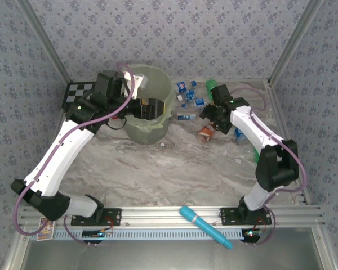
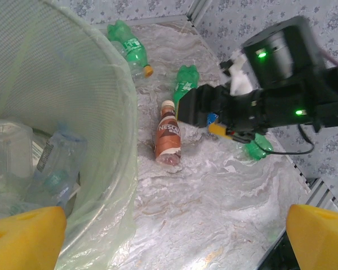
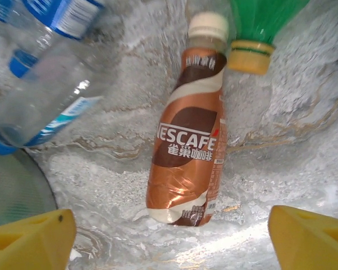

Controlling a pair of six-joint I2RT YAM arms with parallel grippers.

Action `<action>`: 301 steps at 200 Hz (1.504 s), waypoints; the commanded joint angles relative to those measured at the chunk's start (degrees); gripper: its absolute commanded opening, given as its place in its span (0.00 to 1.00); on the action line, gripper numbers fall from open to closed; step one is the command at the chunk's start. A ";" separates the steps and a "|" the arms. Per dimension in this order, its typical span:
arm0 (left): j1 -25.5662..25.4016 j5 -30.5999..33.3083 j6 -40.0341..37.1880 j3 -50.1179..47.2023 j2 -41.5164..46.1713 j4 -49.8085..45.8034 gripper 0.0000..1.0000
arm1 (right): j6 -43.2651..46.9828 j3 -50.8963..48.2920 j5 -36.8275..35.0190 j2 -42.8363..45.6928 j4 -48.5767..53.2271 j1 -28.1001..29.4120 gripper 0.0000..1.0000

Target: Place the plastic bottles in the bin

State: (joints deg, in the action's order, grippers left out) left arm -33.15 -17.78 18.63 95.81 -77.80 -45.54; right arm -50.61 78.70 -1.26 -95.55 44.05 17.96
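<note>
Right wrist: the right gripper point(image 3: 169, 239) hovers spread wide over the brown bottle point(image 3: 186, 152). The left gripper point(image 2: 172, 236) gapes empty at the bin point(image 2: 73, 67)'s right side.

top view looks down; both close wrist views share the brown bottle point(image 2: 168, 140).

Bin point(image 1: 152, 130) at back left, bottles point(image 1: 186, 116) scattered right of it (others lie inside)

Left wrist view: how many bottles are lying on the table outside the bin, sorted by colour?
Green bottles: 3
Brown bottle: 1
Blue-labelled bottles: at least 1
Total: at least 5
</note>
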 commanded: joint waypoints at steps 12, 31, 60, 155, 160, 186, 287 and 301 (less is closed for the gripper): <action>-0.29 2.42 -1.49 1.64 0.93 -1.67 1.00 | -0.28 0.07 4.22 -4.62 -1.89 -1.09 0.85; -0.33 3.75 -1.40 1.24 1.66 -1.92 1.00 | -0.20 0.57 5.39 -7.40 -3.25 -1.69 0.84; -0.33 5.84 -1.72 1.11 2.70 -2.45 1.00 | 0.76 2.54 6.88 -12.07 -3.56 -1.77 0.81; -0.33 8.44 -1.40 1.65 3.51 -2.98 1.00 | 2.17 2.14 8.60 -17.83 -3.97 -2.35 0.70; -0.32 8.59 -1.49 1.71 3.55 -3.04 1.00 | 2.33 2.03 8.49 -17.79 -4.06 -2.40 0.67; -0.30 10.05 -1.76 2.18 3.94 -3.67 1.00 | 2.84 1.80 7.38 -16.28 -4.33 -2.23 0.60; 0.26 17.14 -1.17 -0.50 6.99 -3.22 1.00 | 1.00 1.26 2.07 1.44 -4.17 0.80 0.55; 1.29 17.98 -0.51 -1.14 7.72 -3.13 1.00 | 0.31 1.95 1.52 4.45 -5.29 1.69 0.54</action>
State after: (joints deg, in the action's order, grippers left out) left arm -32.95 -3.27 17.82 95.72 -72.42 -48.25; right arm -48.71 79.90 2.76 -96.23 39.22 18.57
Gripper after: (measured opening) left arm 0.998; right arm 0.547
